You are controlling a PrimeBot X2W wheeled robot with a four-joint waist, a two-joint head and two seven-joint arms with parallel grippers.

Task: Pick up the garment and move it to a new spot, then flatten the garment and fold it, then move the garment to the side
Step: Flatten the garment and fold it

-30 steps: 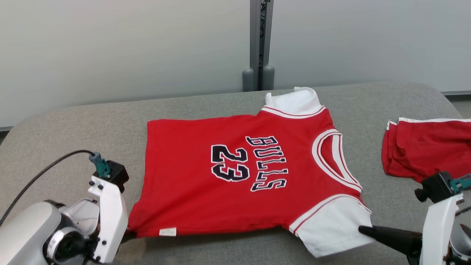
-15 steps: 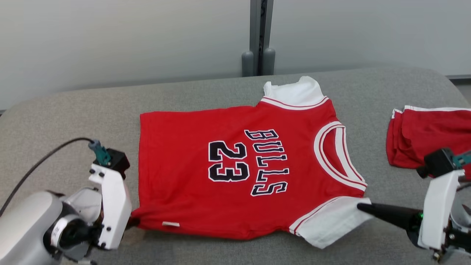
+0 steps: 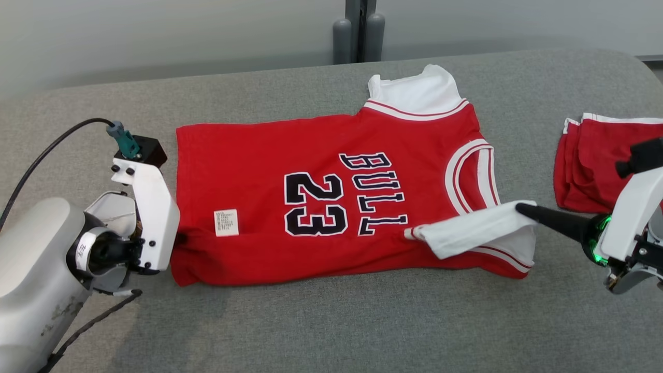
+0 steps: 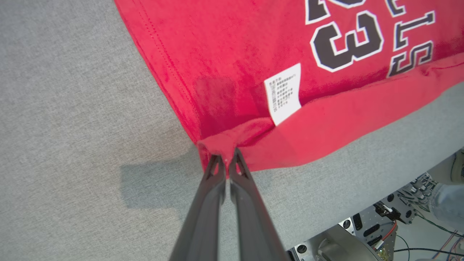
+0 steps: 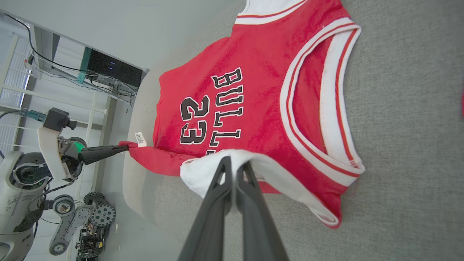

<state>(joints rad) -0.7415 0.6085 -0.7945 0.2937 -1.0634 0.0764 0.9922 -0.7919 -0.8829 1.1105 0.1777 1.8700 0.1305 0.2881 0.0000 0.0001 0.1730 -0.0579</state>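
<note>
- Left tool (image 4: pixel 225 159): its 2 fingers are pressed together on the near-left hem corner of the shirt (image 3: pixel 321 171), pinching a small bunch of red cloth well above the surface (image 3: pixel 311 321).
- Shirt: it lies in the middle of the grey surface, front up, with the number 23 showing and the collar toward the right. 1 second ago its near edge was already held up at the front. Now that edge has been carried toward the far side, so a red strip doubles over the lower body. The head view has also tipped downward, so part of the apparent shift is the camera.
- Label (image 3: pixel 226 223): it sat at the near hem before and now faces up just beyond the edge of the turned-over strip.
- Near sleeve (image 3: pixel 471 233): this white sleeve, already held up at the front corner 1 second ago, now crosses the chest and hides the last letter of the word.
- Right tool (image 3: pixel 520 207): its fingers are closed on the tip of that sleeve.
- Meaning: flattening looks finished and the 1st lengthwise fold is under way. Both corners probably need setting down level, or the slack between them may wrinkle.
- Folded red cloth (image 3: pixel 585 166): it lies at the far right, well apart from the shirt.
</note>
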